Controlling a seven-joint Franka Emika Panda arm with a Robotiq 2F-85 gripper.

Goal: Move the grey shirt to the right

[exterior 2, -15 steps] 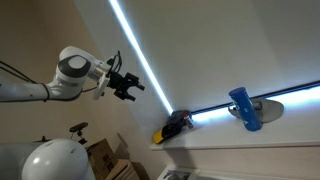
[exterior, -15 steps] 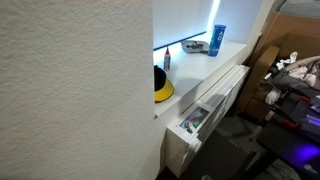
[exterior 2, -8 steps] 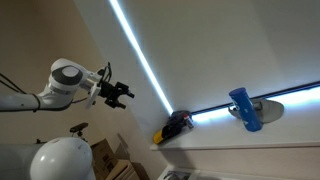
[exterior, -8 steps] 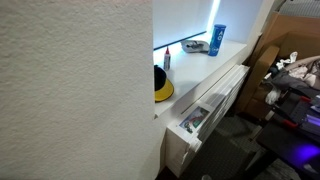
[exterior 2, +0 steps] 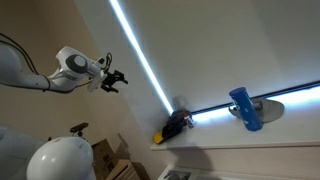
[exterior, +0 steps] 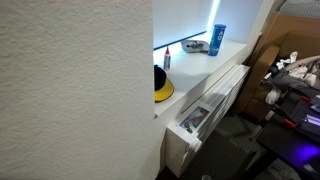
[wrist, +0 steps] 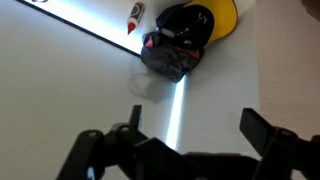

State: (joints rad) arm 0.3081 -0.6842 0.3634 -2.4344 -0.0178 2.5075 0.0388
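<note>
A dark grey crumpled shirt (wrist: 170, 58) lies on the white ledge in the wrist view, against a yellow and black cap (wrist: 207, 18). In an exterior view the same dark bundle (exterior 2: 177, 123) sits at the left end of the ledge. My gripper (exterior 2: 113, 79) hangs in the air well away from it, to its upper left. In the wrist view the gripper (wrist: 198, 125) is open and empty, with bare white surface between its fingers and the shirt further off.
A blue can (exterior 2: 243, 107) stands on the ledge and also shows in an exterior view (exterior: 216, 40). A small bottle (exterior: 167, 58) and the yellow cap (exterior: 161, 88) are nearby. A white wall (exterior: 70, 90) blocks much of that view. Cardboard boxes (exterior: 285, 55) and a white dome (exterior 2: 60, 160) stand below.
The arm has swung leftwards, first dropping slightly and then rising, so the gripper is farther from the ledge. The things on the ledge have not moved.
</note>
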